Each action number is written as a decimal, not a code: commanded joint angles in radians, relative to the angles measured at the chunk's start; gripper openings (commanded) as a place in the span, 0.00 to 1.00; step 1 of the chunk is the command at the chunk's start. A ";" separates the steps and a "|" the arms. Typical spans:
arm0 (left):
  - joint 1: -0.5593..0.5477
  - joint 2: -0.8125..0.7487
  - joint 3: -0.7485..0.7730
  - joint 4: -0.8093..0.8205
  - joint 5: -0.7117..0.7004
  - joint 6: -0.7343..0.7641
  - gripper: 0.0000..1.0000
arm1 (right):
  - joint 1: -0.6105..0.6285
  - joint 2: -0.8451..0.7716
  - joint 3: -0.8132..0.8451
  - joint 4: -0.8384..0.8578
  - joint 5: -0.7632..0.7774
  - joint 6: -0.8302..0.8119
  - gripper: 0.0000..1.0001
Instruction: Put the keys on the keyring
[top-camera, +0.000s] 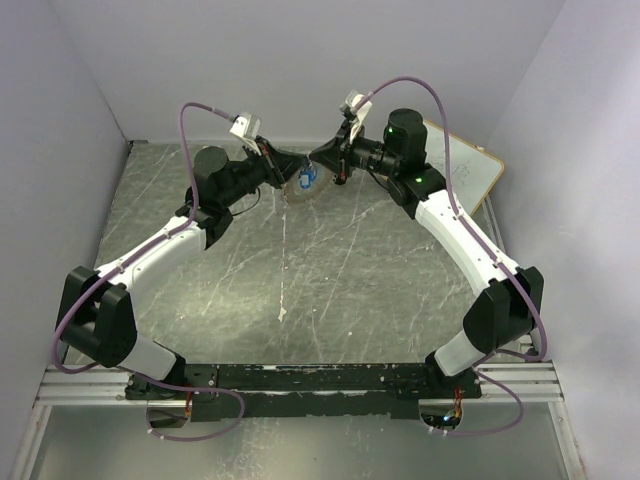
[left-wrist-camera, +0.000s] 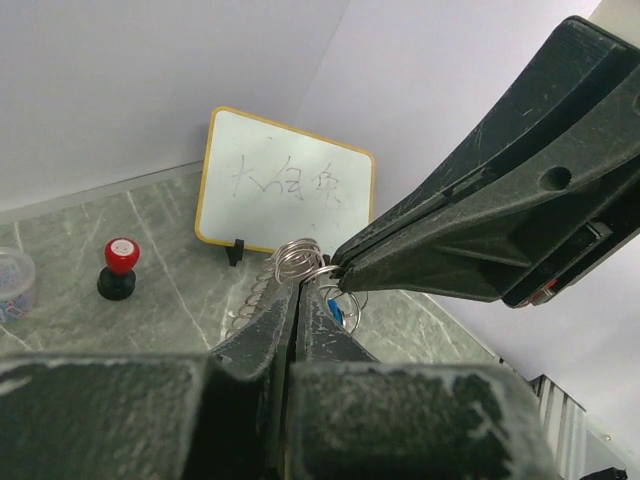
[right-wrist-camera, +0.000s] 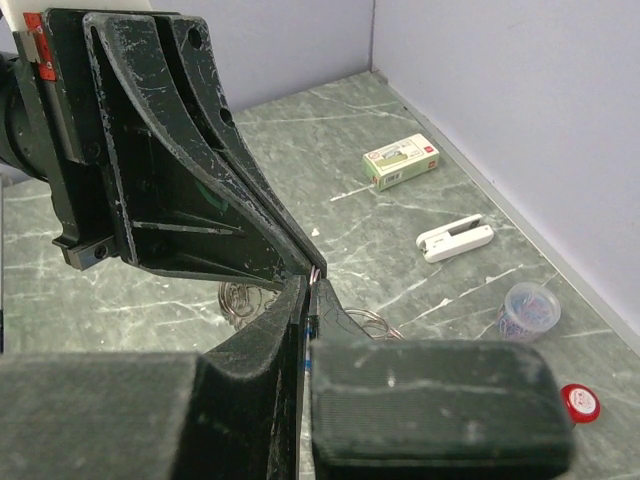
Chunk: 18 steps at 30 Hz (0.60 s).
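Note:
Both grippers meet tip to tip above the far middle of the table. The keyring (top-camera: 303, 190), a grey metal ring fringed with small wire loops (left-wrist-camera: 294, 258), hangs between them. My left gripper (left-wrist-camera: 298, 288) is shut on its coiled edge. My right gripper (right-wrist-camera: 314, 282) is shut on a thin wire loop of the same ring, right against the left fingertips. One of the keys, blue-headed (left-wrist-camera: 336, 312), dangles just under the tips, also visible from above (top-camera: 308, 177). Only a blue sliver of it shows through the right jaws' gap. More loops (right-wrist-camera: 238, 298) hang below.
A small whiteboard (left-wrist-camera: 287, 185) leans at the back right (top-camera: 472, 168). A red-and-black knob (left-wrist-camera: 119, 268), a clear cup of clips (right-wrist-camera: 530, 310), a white stapler-like piece (right-wrist-camera: 455, 238) and a small green-white box (right-wrist-camera: 400, 162) lie on the marbled table (top-camera: 330, 270).

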 joint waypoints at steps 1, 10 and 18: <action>-0.012 -0.044 0.072 0.043 0.032 0.029 0.07 | 0.009 -0.001 0.009 -0.063 0.020 -0.036 0.00; -0.011 -0.040 0.081 0.034 0.061 0.038 0.18 | 0.007 -0.009 0.024 -0.080 0.022 -0.055 0.00; -0.006 -0.079 0.088 -0.075 0.054 0.149 0.51 | -0.006 -0.022 0.044 -0.126 0.019 -0.090 0.00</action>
